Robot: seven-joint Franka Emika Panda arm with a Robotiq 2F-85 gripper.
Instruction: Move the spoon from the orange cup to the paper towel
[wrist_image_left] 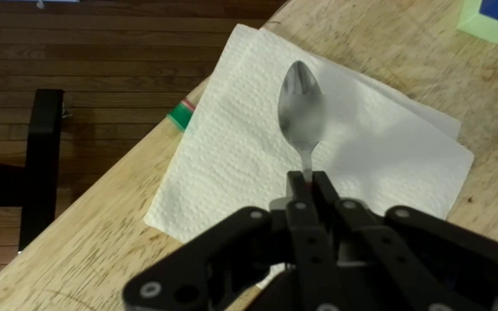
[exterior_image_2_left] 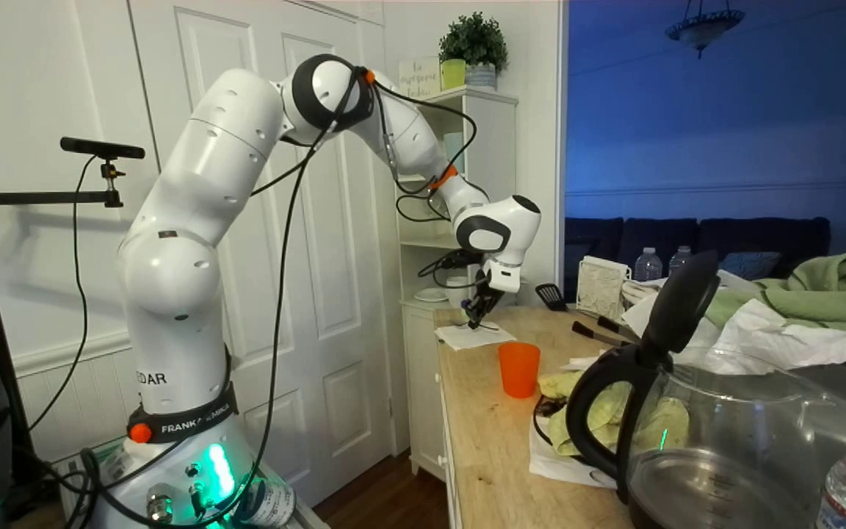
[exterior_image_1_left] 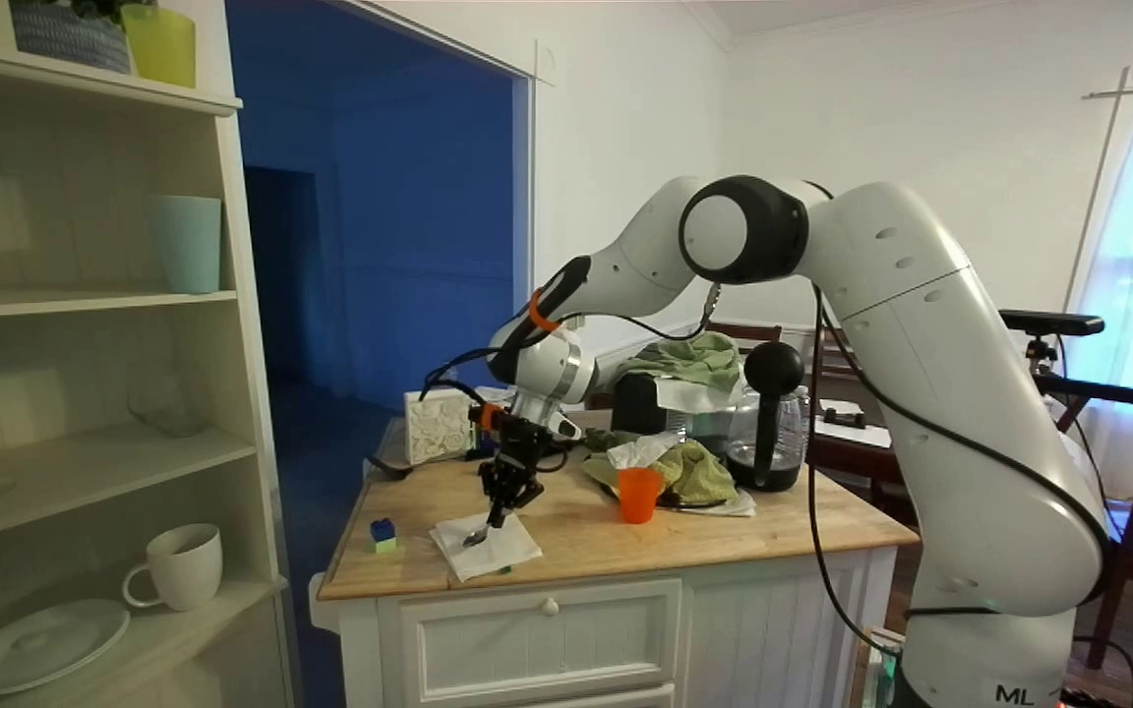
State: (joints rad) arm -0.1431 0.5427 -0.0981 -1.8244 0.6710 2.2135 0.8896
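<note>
Spoon (wrist_image_left: pixel 301 103) clamped in tool (wrist_image_left: pixel 308 179) over towel (wrist_image_left: pixel 231 151), near a worktop (exterior_image_1_left: pixel 576 536) corner. Block (exterior_image_1_left: pixel 383 536) just beside towel, cup (exterior_image_1_left: pixel 638 495) farther from that corner. In wrist view tool hides end of handle (wrist_image_left: pixel 306 163), block cut off; spoon-towel contact unclear.

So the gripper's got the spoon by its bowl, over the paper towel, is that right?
Wrong end: the wrist view shows the gripper holding the spoon by its handle. It is over the paper towel, as you say.
</note>
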